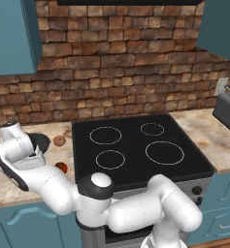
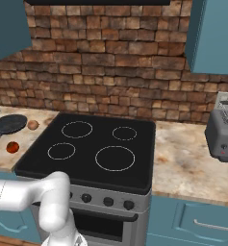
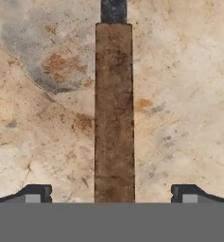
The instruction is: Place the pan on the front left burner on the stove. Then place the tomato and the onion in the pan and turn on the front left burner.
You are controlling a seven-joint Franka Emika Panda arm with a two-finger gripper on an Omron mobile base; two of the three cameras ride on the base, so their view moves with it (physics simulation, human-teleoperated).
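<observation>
1. Right base view: the stove (image 2: 94,161) was seen whole, its black glass top marked with four white rings, and a row of black knobs (image 2: 108,201) was shown on its grey steel front. In the left base view the front was largely hidden behind the arm.
2. The counter (image 2: 183,166) of mottled tan stone was seen on both sides of the stove, and a toaster (image 2: 222,134) stood on the far right stretch.
3. The pan (image 2: 10,123) was seen as a dark disc lying on the counter left of the stove. In the left base view only a dark edge of it (image 1: 41,141) was visible behind the arm.
4. In the hand view the pan's brown wooden handle (image 3: 114,113) was seen running straight up the middle, lying on the counter.
5. The gripper (image 3: 111,194) was seen with its fingertips (image 3: 37,194) spread wide apart, one on each side of the handle, with bare stone between them and the wood.
6. The front left burner (image 2: 61,151) was bare.
7. The onion (image 2: 32,125) lay just beside the pan.
8. The tomato (image 2: 12,147) lay nearer the counter's front edge.
</observation>
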